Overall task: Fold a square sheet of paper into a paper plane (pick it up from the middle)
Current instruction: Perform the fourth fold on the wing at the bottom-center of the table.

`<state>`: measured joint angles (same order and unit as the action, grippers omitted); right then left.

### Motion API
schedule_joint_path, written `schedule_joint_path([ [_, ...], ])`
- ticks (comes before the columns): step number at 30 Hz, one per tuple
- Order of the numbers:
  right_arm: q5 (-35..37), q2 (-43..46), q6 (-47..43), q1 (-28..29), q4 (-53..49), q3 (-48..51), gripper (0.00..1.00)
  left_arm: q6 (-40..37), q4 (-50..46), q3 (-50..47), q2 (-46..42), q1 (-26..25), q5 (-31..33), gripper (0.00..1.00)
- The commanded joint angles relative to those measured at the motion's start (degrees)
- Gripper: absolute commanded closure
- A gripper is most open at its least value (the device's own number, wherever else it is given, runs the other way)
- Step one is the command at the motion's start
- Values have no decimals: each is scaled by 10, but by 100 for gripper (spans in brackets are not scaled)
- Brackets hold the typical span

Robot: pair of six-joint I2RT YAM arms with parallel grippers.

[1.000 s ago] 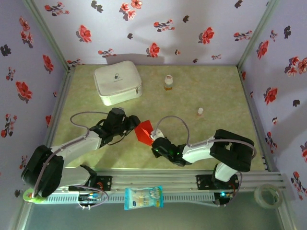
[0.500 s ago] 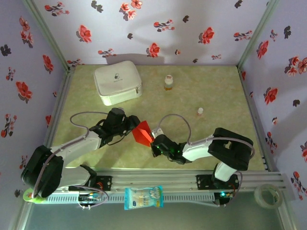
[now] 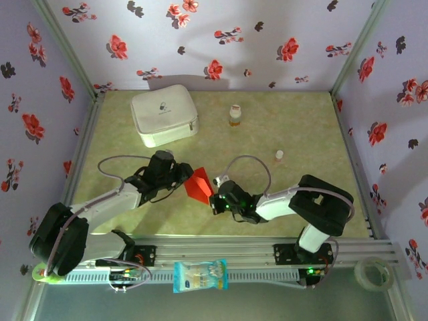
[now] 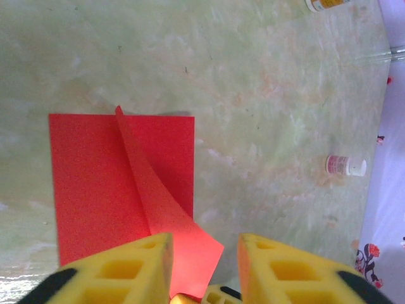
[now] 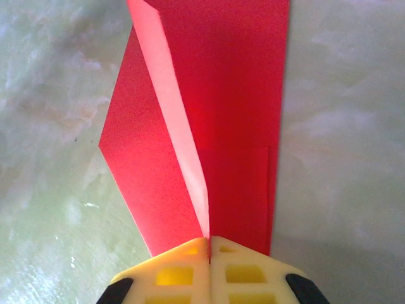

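While the right gripper [image 5: 209, 244] is clenched on a raised fold of the red paper [image 5: 234, 95], the left gripper [image 4: 204, 253] hovers close by with fingers parted, the sheet lying mid-table [image 3: 301, 127] between them.

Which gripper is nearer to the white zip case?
Left. The left gripper is on the near side of the white case, beside the red paper; the right gripper grips that paper farther forward and to the right.
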<state>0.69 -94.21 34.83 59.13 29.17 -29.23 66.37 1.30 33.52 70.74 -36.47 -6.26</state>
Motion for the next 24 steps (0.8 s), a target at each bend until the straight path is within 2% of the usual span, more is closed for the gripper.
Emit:
schedule_joint_path([
  [1, -57, -14, 41, -18, 1, -5, 95, -14, 6, -16, -5, 4, -7, 75],
  [9, -132, -44, 93, -47, -10, -28, 95, -15, 65, -35, 19, 4, -40, 90],
  [16, -177, -57, 128, -65, -23, -44, 95, -14, 114, -43, 55, 4, -70, 93],
  [24, -191, -65, 145, -72, -54, -63, 95, -6, 181, -51, 95, 4, -96, 93],
])
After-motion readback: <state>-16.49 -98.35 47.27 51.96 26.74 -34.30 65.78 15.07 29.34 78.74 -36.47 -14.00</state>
